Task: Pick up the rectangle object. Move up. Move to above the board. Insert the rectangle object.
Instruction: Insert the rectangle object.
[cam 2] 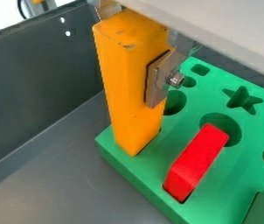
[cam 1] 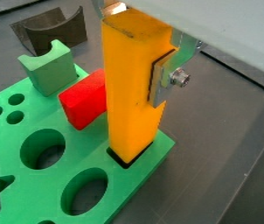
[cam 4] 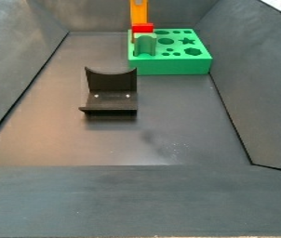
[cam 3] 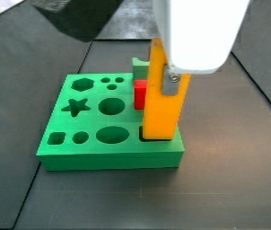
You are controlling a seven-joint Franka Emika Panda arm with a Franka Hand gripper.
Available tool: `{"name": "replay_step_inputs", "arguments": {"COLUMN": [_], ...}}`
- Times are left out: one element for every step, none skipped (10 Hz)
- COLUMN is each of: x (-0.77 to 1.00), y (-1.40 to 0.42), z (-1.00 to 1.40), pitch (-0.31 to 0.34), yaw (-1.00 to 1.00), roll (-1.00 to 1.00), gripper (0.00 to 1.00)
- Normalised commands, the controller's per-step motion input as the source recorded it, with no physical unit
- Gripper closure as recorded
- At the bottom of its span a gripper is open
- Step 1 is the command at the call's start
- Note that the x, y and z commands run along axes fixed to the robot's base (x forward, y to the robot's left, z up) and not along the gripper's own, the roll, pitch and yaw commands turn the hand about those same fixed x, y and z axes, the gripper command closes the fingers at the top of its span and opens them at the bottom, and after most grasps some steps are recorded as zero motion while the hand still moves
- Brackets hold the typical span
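Rectangle object (cam 1: 135,92), gripper-held (cam 1: 167,77), in board's (cam 1: 30,149) corner hole.

— Where's the gripper (cam 3: 170,83)?
— In a side view it hangs over the board (cam 3: 90,151), fingers clamped on the rectangle object (cam 3: 160,112).
— And the bar?
— Upright, its lower end in a cut-out at the slab's corner, a red block (cam 3: 139,91) just behind.

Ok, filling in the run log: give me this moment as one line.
phase: insert | hand: shut on rectangle object | bar: upright, lower end in board corner hole | red block: on board
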Motion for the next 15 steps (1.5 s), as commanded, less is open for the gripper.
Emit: {"name": "replay_step_inputs", "arguments": {"x": [-0.52,-0.54,-0.27,0.03,0.54,0.71,0.71,0.33,-0.05,-0.02,0.0,0.01,0.0,-0.02,0.0], "y": [0.0,0.0,-0.1,-0.36,-0.35,-0.23,0.0,0.2,0.23,0.19,0.0,-0.09,-0.03,0.0,-0.03], "z": [-0.42,-0.52,-0.65,-0.65,-0.75,-0.71,-0.68,-0.5,-0.25,-0.15,0.0,-0.57,-0.88,-0.9,-0.87], "pitch": [-0.157,-0.221,-0.169,-0.064,0.0,0.009,0.024,0.026,0.009,0.033,0.0,-0.104,-0.167,-0.156,-0.147], "yaw": [0.0,0.0,0.04,0.06,0.11,0.02,0.07,0.22,0.17,0.04,0.0,0.0,0.07,0.11,0.08], "roll": [0.15,0.17,0.2,0.21,0.09,0.08,0.12,0.23,0.27,0.16,0.0,0.01,0.11,0.12,0.13], "gripper": [1.0,1.0,1.0,1.0,1.0,1.0,1.0,1.0,1.0,1.0,1.0,1.0,1.0,1.0,1.0]}}
